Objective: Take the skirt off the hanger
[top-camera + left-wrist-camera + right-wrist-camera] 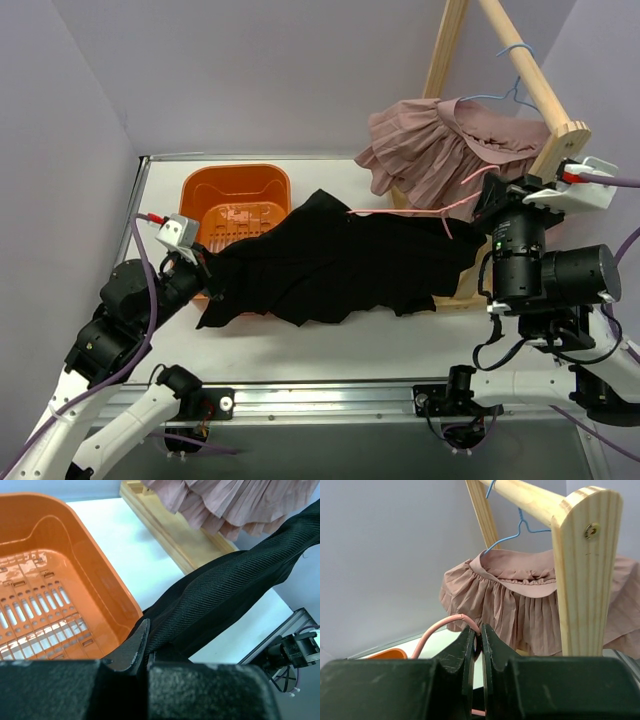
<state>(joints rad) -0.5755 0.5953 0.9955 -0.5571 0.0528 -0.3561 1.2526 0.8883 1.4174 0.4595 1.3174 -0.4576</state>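
Black skirt [340, 255] hung stretched left-right over the worktop [330, 345]: left claw [197, 265] pinched its left end, right claw [488, 198] pinched the pink hanger [400, 212] at the right.

The skirt [340, 262] is held stretched above the middle of the table [330, 340]. Its left end is pinched in the left gripper [203, 270], above the front edge of the basket [236, 178], which sits at the rear left. Its right end reaches the rack [545, 95] at the rear right, where the right gripper [487, 195] clamps the hanger [400, 212] that runs along the skirt's rear edge. Behind them a second garment [420, 150] hangs from the rack's bar on a second hanger [519, 522].
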